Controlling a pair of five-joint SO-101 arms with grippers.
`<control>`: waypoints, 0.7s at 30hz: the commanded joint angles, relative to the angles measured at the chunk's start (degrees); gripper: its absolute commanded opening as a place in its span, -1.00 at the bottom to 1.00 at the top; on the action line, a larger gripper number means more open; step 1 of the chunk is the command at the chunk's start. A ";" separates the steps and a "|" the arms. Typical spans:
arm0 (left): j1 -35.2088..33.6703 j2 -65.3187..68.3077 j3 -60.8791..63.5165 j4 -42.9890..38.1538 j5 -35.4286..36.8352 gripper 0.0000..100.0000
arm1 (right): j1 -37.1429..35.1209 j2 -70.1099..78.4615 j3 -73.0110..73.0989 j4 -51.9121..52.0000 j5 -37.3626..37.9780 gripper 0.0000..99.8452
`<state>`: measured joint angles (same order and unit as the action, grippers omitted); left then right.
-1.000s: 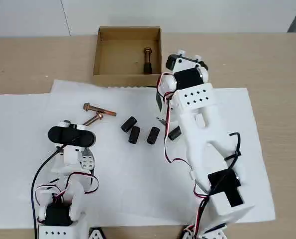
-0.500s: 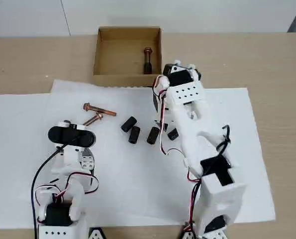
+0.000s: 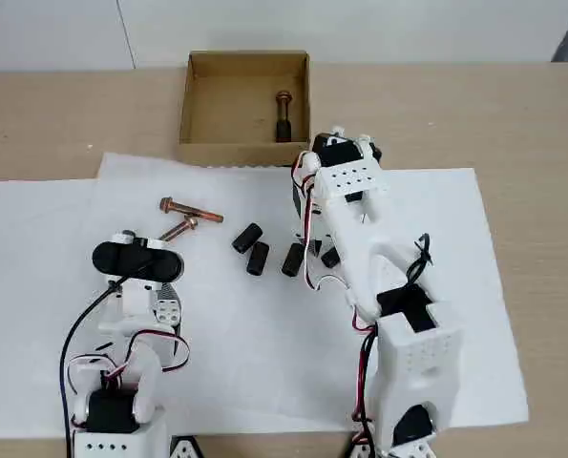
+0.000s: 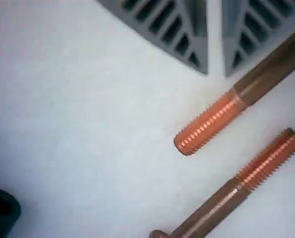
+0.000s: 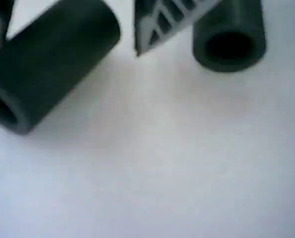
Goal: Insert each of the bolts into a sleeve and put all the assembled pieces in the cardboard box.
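Two copper bolts [image 3: 190,206] [image 3: 179,228] lie loose on the white paper, and several black sleeves [image 3: 247,238] [image 3: 294,260] lie to their right. One bolt with a sleeve on it [image 3: 283,114] lies in the cardboard box [image 3: 196,107]. My left gripper [image 4: 214,42] hangs just above the bolts [image 4: 209,124] [image 4: 236,186], its jaws almost together and holding nothing. My right gripper [image 5: 65,47] is low over the paper and open, with one sleeve [image 5: 48,69] lying between its jaws and another sleeve [image 5: 230,37] just outside them.
The white paper [image 3: 264,353] covers most of the wooden table [image 3: 532,114]. The right arm [image 3: 369,248] stretches from the front edge toward the box and hides part of a sleeve [image 3: 332,256]. The left arm [image 3: 136,286] stands at the front left.
The right arm has drawn back from the box and folded in, its head coming down over the sleeves. The left arm has not moved.
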<state>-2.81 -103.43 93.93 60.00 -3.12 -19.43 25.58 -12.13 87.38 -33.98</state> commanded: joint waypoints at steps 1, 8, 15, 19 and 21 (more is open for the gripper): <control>-0.26 -0.62 -0.31 0.18 0.09 -0.99 | 1.54 0.22 -0.26 -1.98 0.00 -0.67; -0.26 -0.62 -0.31 0.18 0.09 -0.99 | 2.42 1.27 -0.26 -1.80 0.26 -0.84; -0.09 -0.62 -0.31 0.18 0.00 -0.99 | 2.15 0.31 -1.05 -1.10 2.73 -1.00; 0.00 -0.62 -0.31 0.18 -0.09 -0.99 | 1.98 -2.68 -4.48 2.24 2.73 -0.99; 0.00 -0.62 -0.31 0.18 -0.18 -0.99 | 1.89 -4.79 -6.15 4.79 2.73 -0.99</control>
<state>-2.81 -103.43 93.93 60.00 -3.12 -17.41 27.16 -14.33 89.05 -31.87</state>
